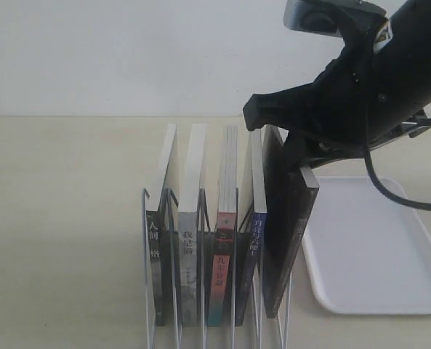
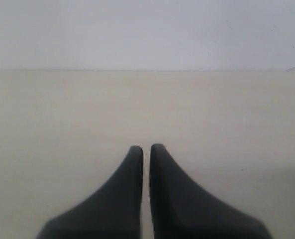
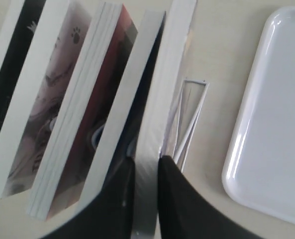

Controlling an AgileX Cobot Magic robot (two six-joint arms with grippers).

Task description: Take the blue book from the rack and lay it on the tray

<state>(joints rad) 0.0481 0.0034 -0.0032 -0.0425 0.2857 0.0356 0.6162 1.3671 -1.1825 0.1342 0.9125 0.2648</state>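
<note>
The right pincer [image 3: 145, 167] is closed to a narrow slit, and the page edge it seems to hold belongs to the large black book [image 1: 288, 225], rightmost in the silver-white wire rack [image 1: 148, 218]. The thin blue paperback [image 1: 250, 240], with its dark blue spine, stands one slot to the left, at lower centre of the exterior view. A lift from here would likely bring up the wrong book. The black one leans right towards the shallow white plastic tray [image 1: 375, 247], so pulling it could topple the blue one or drag the light rack. The left pincer [image 2: 146, 149] is closed and empty above the pale beige tabletop [image 1: 62, 218], which looks smooth and matt. A plain white wall [image 1: 128, 51] stands behind.
</note>
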